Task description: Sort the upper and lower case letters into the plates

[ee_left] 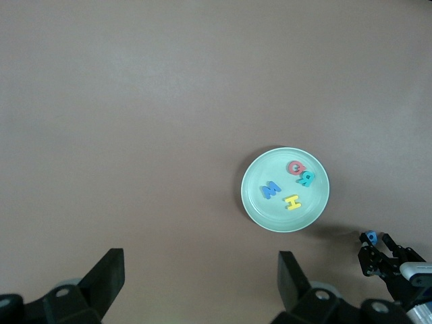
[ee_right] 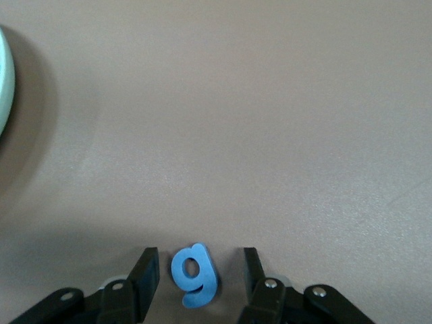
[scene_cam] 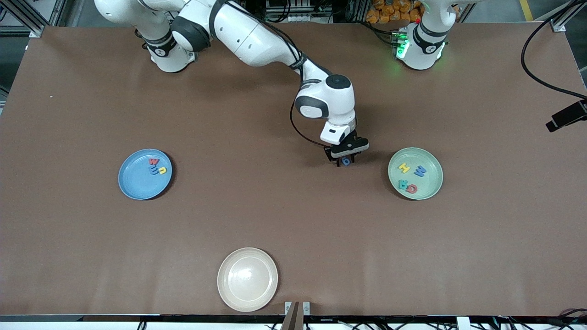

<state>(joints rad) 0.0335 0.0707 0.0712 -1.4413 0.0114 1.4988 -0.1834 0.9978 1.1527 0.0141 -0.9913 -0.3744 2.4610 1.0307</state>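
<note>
The cream plate lies nearest the camera, and it has nothing in it, so I think it is not part of my sorting. Then, going across from the right arm's end of the table, comes the blue plate with three small letters in it: a red w, a blue m and a yellow u. In the middle, my right pincer is low over the blue g, which lies flat on the brown table. My right wrist view shows what the front view cannot: one finger stands on each side of the g with gaps, spread and not pinching yet. The g is small, so I judge it belongs in the blue plate. Next is the green plate with the big letters H, M, R and Q. My left pincer waits high over the table near the green plate, fingers spread wide, holding nothing; the front view shows it at the right edge.
</note>
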